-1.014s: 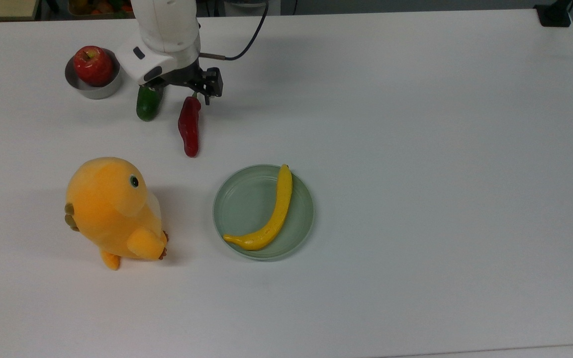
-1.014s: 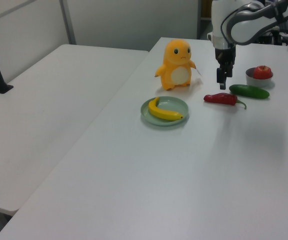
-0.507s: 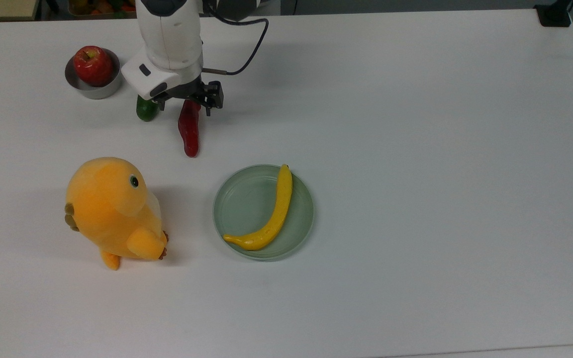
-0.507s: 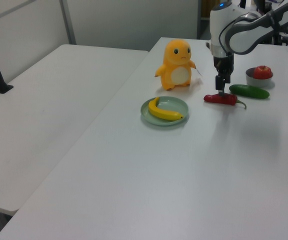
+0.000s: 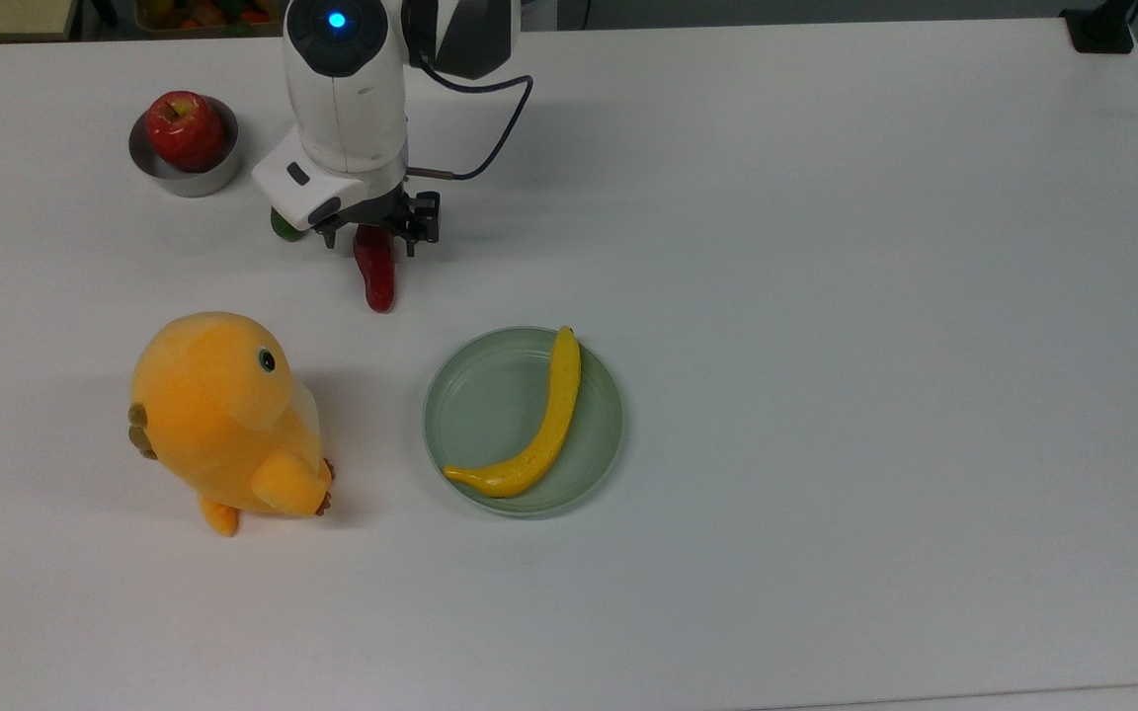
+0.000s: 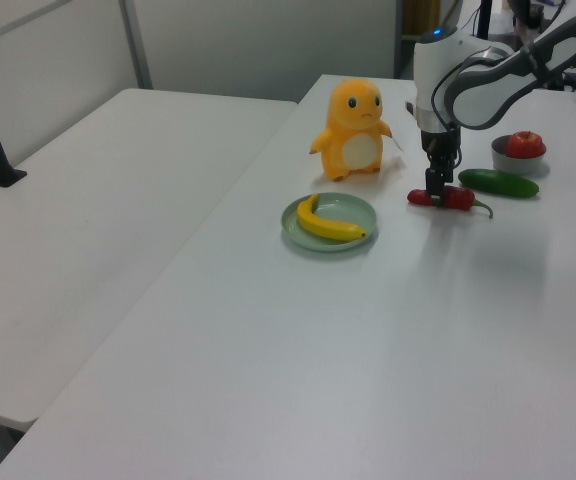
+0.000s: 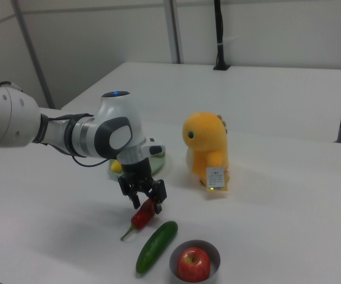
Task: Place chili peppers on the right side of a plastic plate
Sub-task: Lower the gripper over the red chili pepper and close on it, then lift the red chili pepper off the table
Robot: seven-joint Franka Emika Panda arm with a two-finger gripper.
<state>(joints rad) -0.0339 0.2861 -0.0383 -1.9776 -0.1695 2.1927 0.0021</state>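
The dark-red chili pepper lies on the white table, up and to the left of the plastic plate [image 5: 475, 395] in the top view. That pale green plate holds a yellow banana [image 5: 544, 425]. My gripper [image 5: 372, 237] is lowered over the chili's middle, open, with one finger on each side of it. In the right view the gripper [image 7: 147, 202] straddles the chili [image 7: 141, 219]. The left view shows the gripper [image 6: 434, 192] down at the chili [image 6: 458, 198], with the plate [image 6: 343, 208] toward the left view's left.
A dark-green cucumber [image 6: 498, 182] lies close beside the chili, mostly hidden under my arm in the top view. A grey metal bowl [image 5: 169, 173] with a red apple [image 5: 184, 128] stands beyond it. An orange plush toy [image 5: 223, 420] stands left of the plate in the top view.
My gripper has moved from beside the chili's stem end to over the chili and come down around it. The chili, plate and other objects have not moved.
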